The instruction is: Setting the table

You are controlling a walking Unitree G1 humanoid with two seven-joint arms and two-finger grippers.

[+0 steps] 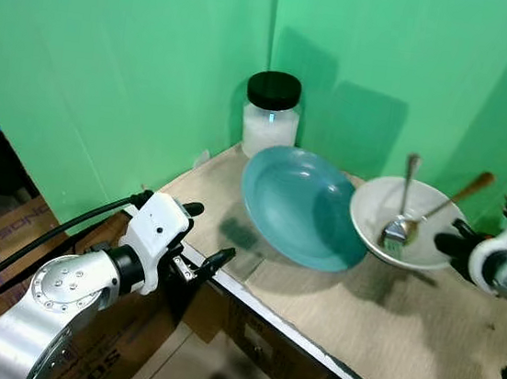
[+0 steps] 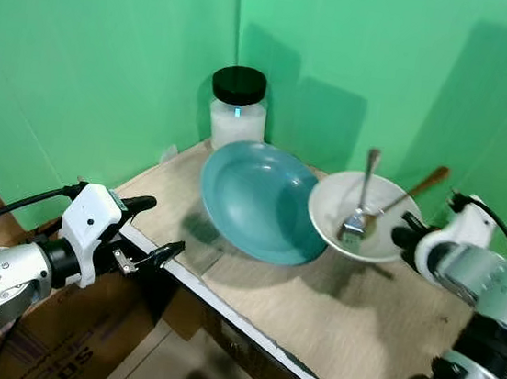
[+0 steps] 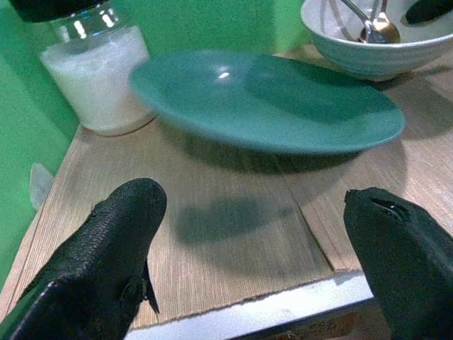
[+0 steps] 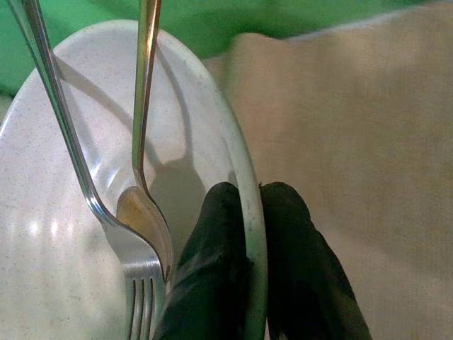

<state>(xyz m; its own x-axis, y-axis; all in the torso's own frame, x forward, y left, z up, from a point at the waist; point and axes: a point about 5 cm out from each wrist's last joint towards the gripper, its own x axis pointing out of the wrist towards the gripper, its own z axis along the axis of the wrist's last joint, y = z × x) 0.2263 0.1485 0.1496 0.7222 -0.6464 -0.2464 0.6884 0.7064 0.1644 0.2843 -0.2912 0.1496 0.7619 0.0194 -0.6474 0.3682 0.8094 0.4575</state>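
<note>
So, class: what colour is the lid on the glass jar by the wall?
Black lid on the glass jar; clearest in the left eye view.
</note>
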